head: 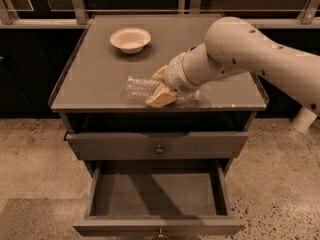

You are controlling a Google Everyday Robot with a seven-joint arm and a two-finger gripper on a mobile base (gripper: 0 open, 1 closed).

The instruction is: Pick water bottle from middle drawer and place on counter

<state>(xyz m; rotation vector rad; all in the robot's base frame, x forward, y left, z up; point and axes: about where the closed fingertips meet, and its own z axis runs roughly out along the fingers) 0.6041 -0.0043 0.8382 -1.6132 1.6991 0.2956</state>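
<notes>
Clear crinkled plastic, the water bottle (139, 86) lies on its side near the front edge of the counter (100, 79). The gripper (160, 86) is right over it, its tan fingers (161, 98) opening around the bottle, with the white arm (240, 54) reaching in from the right. Farther back on the counter sits a pale bowl (130, 39). Below is a closed drawer front (125, 146) with a small knob, and under that the middle drawer (160, 196) stands pulled out.

With my gripper (161, 86) low over the front of the counter (95, 84) at the lying water bottle (137, 86), I see bare surface to the left, the bowl (130, 39) blocking the back left, and the middle drawer (157, 196) pulled out with room above its floor.
</notes>
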